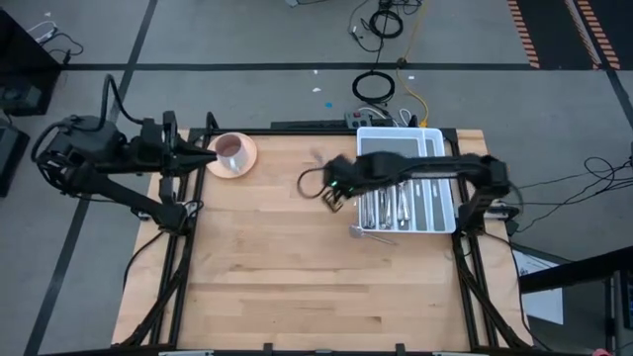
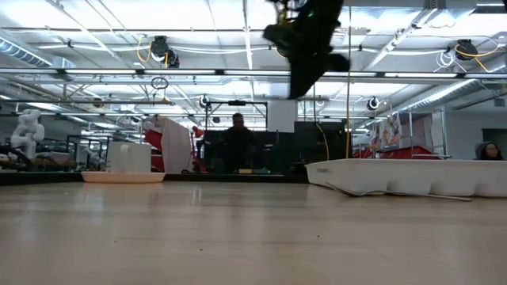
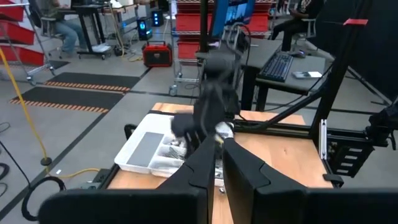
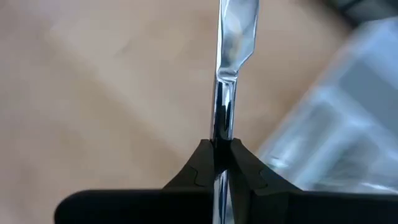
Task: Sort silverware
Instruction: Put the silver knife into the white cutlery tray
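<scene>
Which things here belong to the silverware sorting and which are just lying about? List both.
Part of the job:
- table knife, clamped in the right gripper above the table
- silverware in the white tray
- utensil on the wood beside the white divided tray

Just lying about:
- pink cup on its saucer, beside the waiting left gripper

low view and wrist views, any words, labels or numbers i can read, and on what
No text can be read in any view.
Posters on the far wall in the low view: too blurred to read.
White divided tray, table knife in the right tool, pink cup: no markings show.
</scene>
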Motion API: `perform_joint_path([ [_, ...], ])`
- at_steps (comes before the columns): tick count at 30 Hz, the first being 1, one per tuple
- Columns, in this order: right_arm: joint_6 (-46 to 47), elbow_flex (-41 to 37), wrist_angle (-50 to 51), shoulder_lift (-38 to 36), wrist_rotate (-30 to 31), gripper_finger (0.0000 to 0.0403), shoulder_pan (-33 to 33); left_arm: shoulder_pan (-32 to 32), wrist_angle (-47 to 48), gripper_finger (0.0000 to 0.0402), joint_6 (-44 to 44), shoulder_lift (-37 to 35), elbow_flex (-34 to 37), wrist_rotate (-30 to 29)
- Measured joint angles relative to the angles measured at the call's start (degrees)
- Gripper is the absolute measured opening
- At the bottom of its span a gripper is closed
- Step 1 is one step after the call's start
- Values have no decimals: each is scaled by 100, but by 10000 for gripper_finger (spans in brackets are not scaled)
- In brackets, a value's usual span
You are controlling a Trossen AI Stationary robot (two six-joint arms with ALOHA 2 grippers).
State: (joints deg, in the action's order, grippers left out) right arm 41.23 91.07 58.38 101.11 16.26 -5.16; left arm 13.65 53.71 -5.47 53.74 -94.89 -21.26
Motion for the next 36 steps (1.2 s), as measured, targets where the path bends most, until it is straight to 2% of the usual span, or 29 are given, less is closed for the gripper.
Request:
perform_joint_path([
  [4, 618, 1, 635, -700, 866, 0, -112, 0, 131, 37, 23, -1, 0, 0],
  [11, 1648, -686, 700, -1649, 1173, 0, -123, 0, 345, 37, -4, 1, 2, 0],
  [16, 2521, -1802, 222, -2030, 1036, 0, -103, 0, 343, 37, 24, 4, 0, 0],
  [22, 3118, -3143, -1559, -2052, 568, 0, 55, 0, 343, 37, 24, 1, 1, 0],
  [26, 3803, -3861, -2186, -2034, 495, 0, 210, 0, 341, 37, 10, 10, 2, 0],
  [31, 4305, -4415, -2477, -2036, 293, 0, 346, 0, 343, 37, -11, 12, 1, 0],
  [36, 4362, -4580, -2738, -2036, 287, 0, 393, 0, 343, 37, 22, 12, 1, 0],
])
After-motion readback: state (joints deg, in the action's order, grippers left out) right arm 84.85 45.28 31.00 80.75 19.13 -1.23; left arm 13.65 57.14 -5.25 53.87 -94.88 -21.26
